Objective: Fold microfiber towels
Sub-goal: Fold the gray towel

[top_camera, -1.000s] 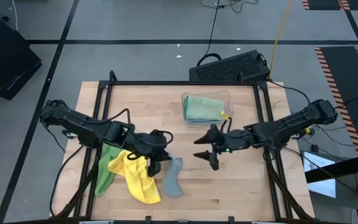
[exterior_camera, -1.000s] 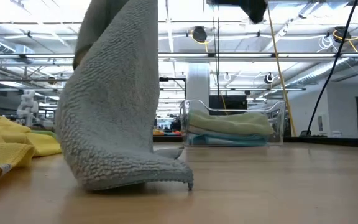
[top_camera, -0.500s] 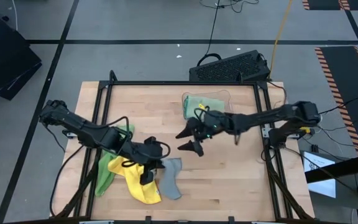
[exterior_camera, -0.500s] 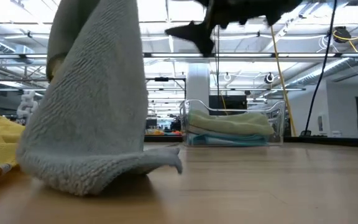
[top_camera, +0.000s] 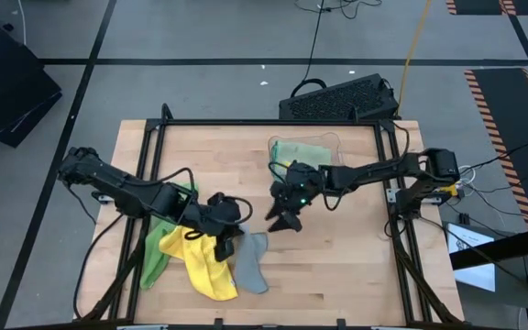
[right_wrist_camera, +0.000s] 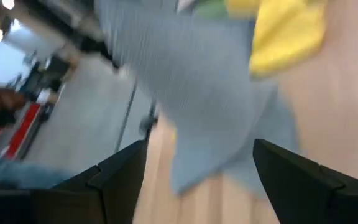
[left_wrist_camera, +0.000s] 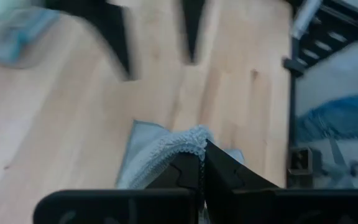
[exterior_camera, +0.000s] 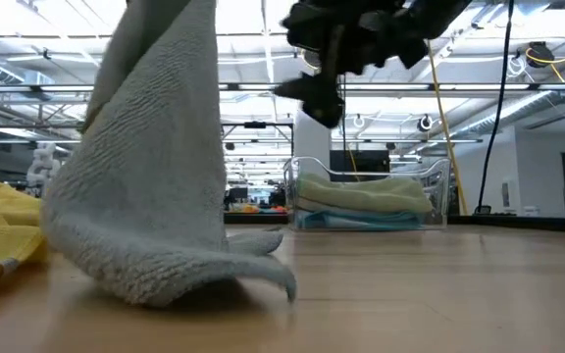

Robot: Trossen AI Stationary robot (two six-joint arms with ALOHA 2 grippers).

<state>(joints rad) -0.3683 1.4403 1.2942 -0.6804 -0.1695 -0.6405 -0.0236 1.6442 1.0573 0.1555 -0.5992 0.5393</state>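
My left gripper (top_camera: 230,235) is shut on a grey microfiber towel (top_camera: 250,262), which it holds up near the table's front middle. In the low view the grey towel (exterior_camera: 150,167) hangs from above, and its lower end (exterior_camera: 184,270) lies on the wood. A yellow towel (top_camera: 200,261) and a green towel (top_camera: 154,255) lie crumpled to its left. My right gripper (top_camera: 280,218) hovers open just right of the grey towel and above the table, fingers (right_wrist_camera: 120,180) spread, facing the cloth (right_wrist_camera: 191,93). It touches nothing. My left gripper pinches the grey towel's upper edge (left_wrist_camera: 188,138) between its two fingertips, slanting down from the table's left. One layer or several, I cannot tell. The towel hangs below the fingers in a slack drape, its lower end (top_camera: 253,275) resting on the table.
A clear plastic bin (top_camera: 273,147) with folded towels inside (exterior_camera: 366,201) stands at the far middle of the table. A black keyboard-like box (top_camera: 342,99) lies beyond the far edge. Bare wood (top_camera: 346,266) spreads to the right of the grey towel.
My right gripper has swung toward the table's left and come down, rolling as it went. It now hangs close beside the raised grey towel, still open. The towel's draped lower part has shifted a little on the wood while my left gripper stays shut on it.
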